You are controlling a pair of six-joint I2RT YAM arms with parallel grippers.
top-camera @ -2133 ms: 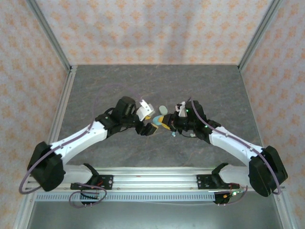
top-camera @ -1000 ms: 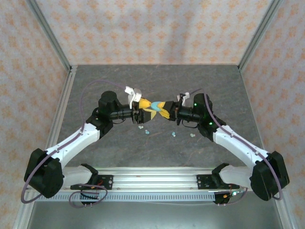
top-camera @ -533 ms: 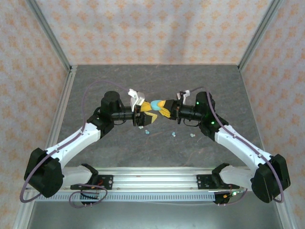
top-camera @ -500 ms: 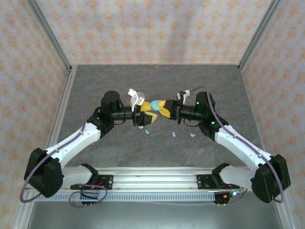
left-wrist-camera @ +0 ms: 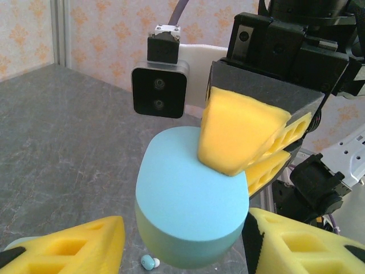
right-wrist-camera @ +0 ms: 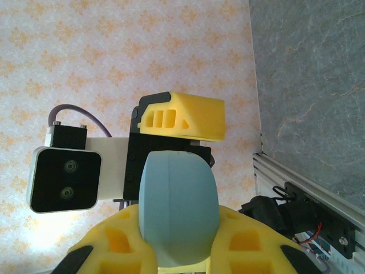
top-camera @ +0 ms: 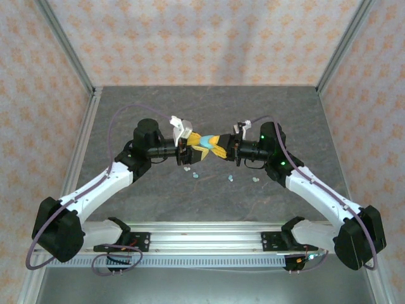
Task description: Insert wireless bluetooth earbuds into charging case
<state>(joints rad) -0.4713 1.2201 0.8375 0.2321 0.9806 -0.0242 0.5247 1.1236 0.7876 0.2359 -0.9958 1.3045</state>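
A light-blue oval charging case (top-camera: 205,142) hangs in the air over the middle of the table, closed. My right gripper (top-camera: 218,145) is shut on it; its yellow fingers clamp both sides of the case (right-wrist-camera: 177,211). From the left, my left gripper (top-camera: 193,142) reaches over the case's free end. Its yellow fingers (left-wrist-camera: 63,245) stand on either side of the case (left-wrist-camera: 188,200) with a thin gap, so it is open. Several tiny pale earbuds (top-camera: 196,173) lie on the table below, and one earbud (left-wrist-camera: 149,262) shows under the case.
The grey table (top-camera: 126,120) is walled by patterned panels, with a metal rail (top-camera: 202,229) along the near edge. More earbuds (top-camera: 255,180) lie loose under the right arm. Both wrists meet nose to nose at mid-table.
My left gripper has stayed in nearly the same place over the case, and its jaws have narrowed around it. The right gripper keeps holding the case in nearly the same place.
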